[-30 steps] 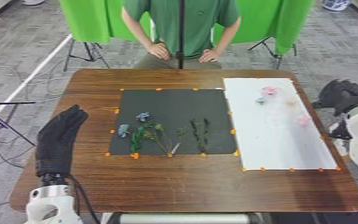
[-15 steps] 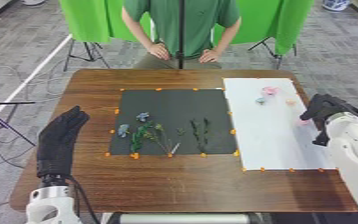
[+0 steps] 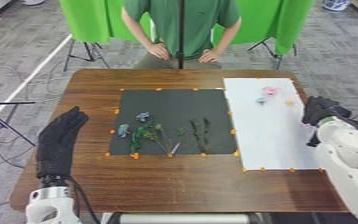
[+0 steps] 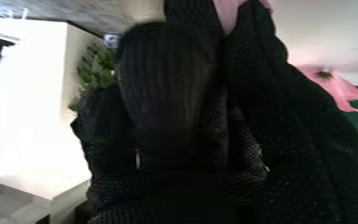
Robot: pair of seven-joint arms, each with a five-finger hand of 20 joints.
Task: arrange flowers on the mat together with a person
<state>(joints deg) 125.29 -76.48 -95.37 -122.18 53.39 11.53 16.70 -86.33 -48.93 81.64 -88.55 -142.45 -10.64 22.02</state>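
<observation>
Hanging by the white sheet's (image 3: 269, 137) outer edge, the right hand (image 3: 325, 108) is sitting beside a pink flower (image 4: 337, 90), way nearer than the left hand (image 3: 63, 135). Can't tell if it's gripping anything; the dark mat (image 3: 171, 107) is lying leftward.

Tabletop (image 3: 180, 187): wood, visible grain, low sheen. Dark mat (image 3: 167, 107): smooth, matt. White sheet (image 3: 266, 140): smooth, matt, paper-like. Gloves on left hand (image 3: 58, 142) and right hand (image 3: 318, 111): black fabric, matt; right one shows rough mesh weave. Pink petals (image 4: 338, 90): soft, matt, cloth-like. Arm shells (image 3: 340, 142): smooth white, plastic-looking. Curtain (image 3: 88, 22): green cloth, creased.
</observation>
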